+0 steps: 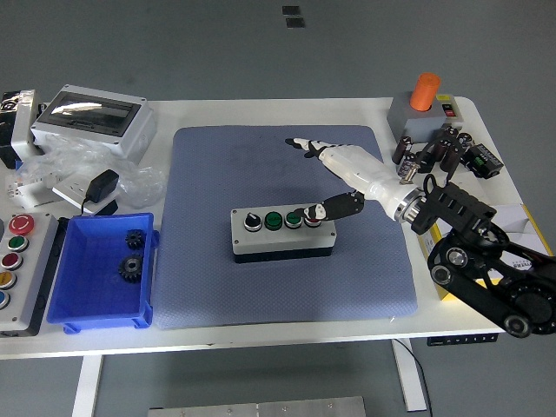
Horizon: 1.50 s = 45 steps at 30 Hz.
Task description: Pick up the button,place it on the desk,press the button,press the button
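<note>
light: we saw bright, even light from overhead | shadows: soft, faint beneath the button box (282, 232) on the mat (282, 217) | glare: on the clear lid of the grey box (93, 118) | focus: sharp throughout, no blur

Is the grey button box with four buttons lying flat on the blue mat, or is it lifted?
Lying flat. The grey button box rests on the blue mat, buttons upward; the right hand only reaches its thumb over the rightmost button.
</note>
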Available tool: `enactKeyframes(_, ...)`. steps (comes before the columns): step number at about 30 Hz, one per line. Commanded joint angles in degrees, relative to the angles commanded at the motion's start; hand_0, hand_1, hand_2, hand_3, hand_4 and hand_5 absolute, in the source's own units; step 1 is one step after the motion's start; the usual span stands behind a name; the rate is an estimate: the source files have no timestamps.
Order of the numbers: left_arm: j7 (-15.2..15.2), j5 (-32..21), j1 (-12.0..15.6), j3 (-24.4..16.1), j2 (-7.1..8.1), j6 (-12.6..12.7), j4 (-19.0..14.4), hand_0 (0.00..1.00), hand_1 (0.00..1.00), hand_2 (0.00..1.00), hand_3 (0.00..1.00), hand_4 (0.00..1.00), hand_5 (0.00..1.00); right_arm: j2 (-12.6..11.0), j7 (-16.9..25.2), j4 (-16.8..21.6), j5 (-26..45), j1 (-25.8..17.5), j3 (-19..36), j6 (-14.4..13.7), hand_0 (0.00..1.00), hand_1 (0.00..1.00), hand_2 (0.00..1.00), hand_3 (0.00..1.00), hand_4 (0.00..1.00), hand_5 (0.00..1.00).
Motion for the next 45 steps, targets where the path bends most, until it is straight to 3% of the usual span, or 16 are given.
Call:
enactKeyframes(3, 0.1, -0.1, 0.0, 0.0, -0.01, 0.0, 0.0, 0.631, 0.634, 0.569, 0.674, 0.624, 0.158, -3.0, -2.3, 3.0, -1.4, 0.0, 2.3, 2.3, 0.788, 0.838, 0.953, 0.998, 0.939, 0.310)
enactKeyframes(4, 0.1, -0.1, 0.0, 0.0, -0.01, 0.0, 0.0, 0.631, 0.633, 0.568, 0.673, 0.623, 0.158, -4.1, -3.4, 3.8, -1.9, 0.2, 2.3, 3.5, 0.767, 0.808, 0.896, 0.946, 0.860, 0.343)
enactKeyframes(9, 0.0, 0.1, 0.0, -0.1, 0.07, 0.0, 0.0, 0.631, 0.633, 0.568, 0.673, 0.623, 0.158, -7.8, -8.8, 7.1, -2.1, 1.4, 0.5, 9.9, 0.767, 0.808, 0.896, 0.946, 0.860, 0.343)
enactKeyframes(10, 0.0, 0.1, 0.0, -0.1, 0.08, 0.0, 0.0, 0.631, 0.634, 0.568, 0.669, 0.622, 0.159, -8.2, -9.9, 7.7, -1.8, 1.7, -0.1, 11.4, 0.474, 0.547, 0.521, 0.797, 0.575, 0.232)
enactKeyframes(15, 0.1, 0.3, -0.1, -0.2, 0.09, -0.1, 0.0, 0.631, 0.634, 0.568, 0.669, 0.622, 0.159, -8.5, -12.7, 9.0, -1.6, 3.7, -3.0, 16.4, 0.474, 0.547, 0.521, 0.797, 0.575, 0.232)
enactKeyframes(16, 0.1, 0.3, -0.1, -0.2, 0.09, -0.1, 0.0, 0.631, 0.633, 0.568, 0.668, 0.623, 0.160, -8.4, -13.1, 9.2, -1.7, 4.1, -3.6, 17.0, 0.309, 0.405, 0.356, 0.786, 0.452, 0.191)
enactKeyframes(17, 0.1, 0.4, -0.1, -0.2, 0.09, -0.1, 0.0, 0.631, 0.633, 0.568, 0.668, 0.623, 0.160, -8.4, -13.4, 9.3, -1.8, 4.4, -4.0, 17.4, 0.309, 0.405, 0.356, 0.786, 0.452, 0.191)
enactKeyframes(21, 0.1, 0.5, -0.1, -0.2, 0.08, -0.1, 0.0, 0.631, 0.633, 0.568, 0.668, 0.623, 0.160, -8.3, -14.0, 10.0, -1.8, 5.8, -5.7, 18.3, 0.309, 0.405, 0.356, 0.786, 0.452, 0.191)
enactKeyframes(22, 0.1, 0.5, -0.1, -0.2, 0.08, -0.1, 0.0, 0.631, 0.634, 0.568, 0.667, 0.622, 0.161, -8.3, -14.1, 10.1, -1.8, 6.1, -6.3, 18.4, 0.256, 0.341, 0.258, 0.794, 0.297, 0.097)
enactKeyframes(32, 0.2, 0.9, -0.2, -0.3, -0.02, -0.1, 0.0, 0.631, 0.634, 0.567, 0.666, 0.622, 0.160, -6.0, -14.1, 9.1, -1.2, 8.7, -11.9, 17.9, 0.244, 0.305, 0.238, 0.789, 0.254, 0.045)
enactKeyframes(45, 0.3, 1.1, -0.1, -0.4, -0.05, -0.1, 0.0, 0.631, 0.633, 0.569, 0.666, 0.624, 0.160, -4.0, -14.2, 7.3, -0.3, 7.9, -15.5, 17.5, 0.229, 0.277, 0.221, 0.783, 0.236, 0.030)
